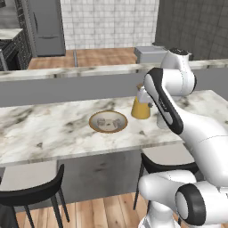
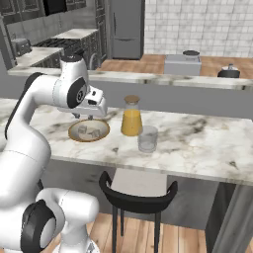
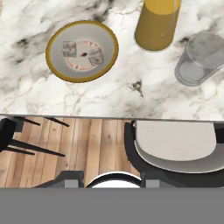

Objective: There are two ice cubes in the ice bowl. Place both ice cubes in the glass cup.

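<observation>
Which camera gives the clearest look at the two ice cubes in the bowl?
The hand view: it looks straight down on both ice cubes, lying apart in the ice bowl. Both base views show them small, seen at a slant.

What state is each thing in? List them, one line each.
ice cubes: both lying in the bowl, apart.
ice bowl: upright on the counter.
glass cup: upright, empty.
juice carafe: upright, filled with orange liquid.
gripper: open, holding nothing, high above the counter edge.
</observation>
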